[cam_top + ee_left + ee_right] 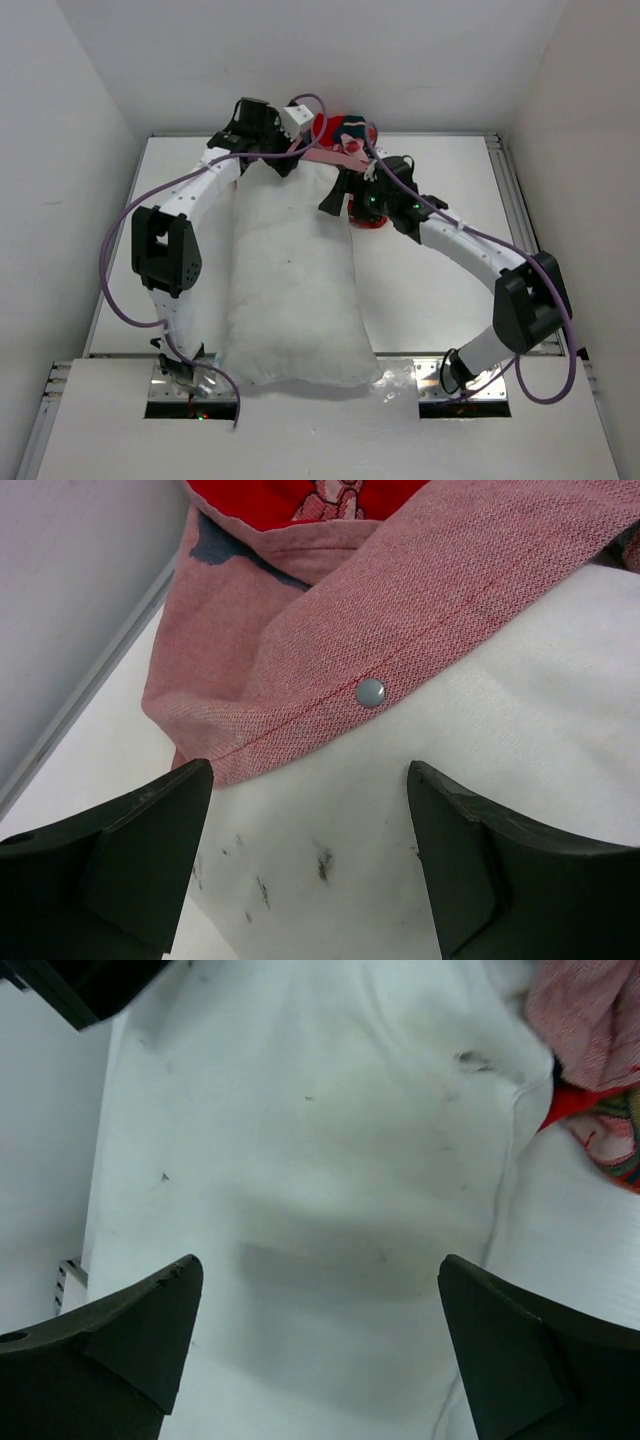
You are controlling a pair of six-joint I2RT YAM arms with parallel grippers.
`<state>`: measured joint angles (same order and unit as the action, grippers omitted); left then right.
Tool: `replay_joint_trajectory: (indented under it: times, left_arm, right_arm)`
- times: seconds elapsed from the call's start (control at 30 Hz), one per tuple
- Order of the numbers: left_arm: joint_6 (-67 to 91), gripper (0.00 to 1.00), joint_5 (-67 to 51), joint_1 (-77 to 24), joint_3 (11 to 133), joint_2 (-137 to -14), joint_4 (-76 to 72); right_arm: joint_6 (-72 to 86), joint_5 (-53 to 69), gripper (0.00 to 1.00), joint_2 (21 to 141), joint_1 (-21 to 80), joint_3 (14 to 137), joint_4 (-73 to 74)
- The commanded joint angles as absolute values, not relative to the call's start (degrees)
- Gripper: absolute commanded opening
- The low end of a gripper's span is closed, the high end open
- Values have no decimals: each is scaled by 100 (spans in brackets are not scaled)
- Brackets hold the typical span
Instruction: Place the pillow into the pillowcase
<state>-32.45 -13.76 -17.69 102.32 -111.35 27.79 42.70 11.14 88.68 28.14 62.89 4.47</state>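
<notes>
Right, you have one pillow (295, 290) and one pillowcase (340, 140) on the table (430, 270). The pillow is a long, plump white rectangle of soft cloth with a few dark smudges. It lies lengthwise between your two arms, its near end at the table's near edge. The pillowcase is bunched at the pillow's far end: red printed outside, pinkish woven inside, and a stitched hem with one round grey snap (370, 692) resting on the white cloth. Your left gripper (308, 770) hangs over that hem, jaws wide, holding nothing; your right gripper (320, 1260) is over the pillow, likewise wide and empty
</notes>
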Motion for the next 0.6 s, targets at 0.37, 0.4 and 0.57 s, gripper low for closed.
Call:
replay_joint_trajectory:
  times: [0.37, 0.4, 0.57]
  left_arm:
    - [-3314, 79, -703, -1626, 10388, -11900, 1838]
    - [-3270, 77, -764, -1617, 10406, -11944, 1785]
    - [-2945, 20, -1467, -1547, 10415, -12006, 1643]
  right_arm:
    - [4781, 457, 99, 9474, 3155, 6425, 422]
    - [4825, 466, 99, 9544, 3155, 6425, 396]
    - [5281, 711, 91, 10080, 3112, 6425, 44]
